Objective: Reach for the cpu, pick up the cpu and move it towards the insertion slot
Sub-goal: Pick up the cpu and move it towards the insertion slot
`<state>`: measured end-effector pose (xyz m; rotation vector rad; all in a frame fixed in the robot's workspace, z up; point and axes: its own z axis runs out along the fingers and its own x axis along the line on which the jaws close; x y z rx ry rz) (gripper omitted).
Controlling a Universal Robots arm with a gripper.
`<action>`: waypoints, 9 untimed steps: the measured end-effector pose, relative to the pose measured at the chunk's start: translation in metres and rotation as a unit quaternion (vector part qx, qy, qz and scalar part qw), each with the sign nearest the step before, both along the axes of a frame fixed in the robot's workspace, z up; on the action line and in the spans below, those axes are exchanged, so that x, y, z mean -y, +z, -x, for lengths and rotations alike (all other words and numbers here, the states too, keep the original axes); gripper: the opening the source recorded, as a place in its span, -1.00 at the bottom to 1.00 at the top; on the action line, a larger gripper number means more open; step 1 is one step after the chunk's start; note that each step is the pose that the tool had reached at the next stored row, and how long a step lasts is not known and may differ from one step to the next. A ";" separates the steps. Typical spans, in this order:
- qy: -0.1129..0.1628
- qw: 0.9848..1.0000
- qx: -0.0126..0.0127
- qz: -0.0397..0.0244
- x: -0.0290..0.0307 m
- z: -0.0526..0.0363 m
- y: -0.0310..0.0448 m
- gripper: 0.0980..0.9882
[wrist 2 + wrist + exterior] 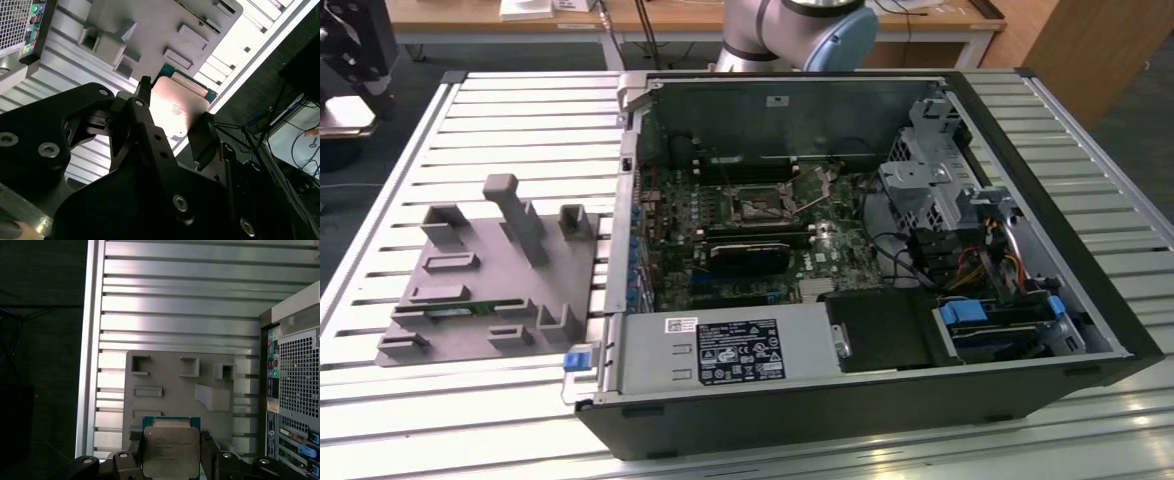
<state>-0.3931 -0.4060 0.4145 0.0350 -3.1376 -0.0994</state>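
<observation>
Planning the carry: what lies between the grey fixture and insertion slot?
In the exterior view, the case's metal side wall and green circuit board separate the grey fixture from the insertion slot.

The exterior view looks from high and far off, tilted down on the open computer case [854,250], the grey fixture [487,275] beside it and the slatted table [520,110] under both. The first wrist view sits just behind the gripper [171,447] and faces along its fingers, past the cpu [169,455] clamped between them, to the fixture well beyond; the second wrist view looks from another side, closer against the gripper's black body and slanted. Both wrist views share the cpu, and all three views share the fixture, the table and the case.
</observation>
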 end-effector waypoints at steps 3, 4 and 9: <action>0.000 1.000 0.000 0.000 0.0000 -0.0058 0.0001 0.00; 0.000 1.000 0.000 0.000 0.0000 -0.0076 0.0001 0.00; 0.000 1.000 0.000 0.000 0.0000 -0.0174 0.0002 0.00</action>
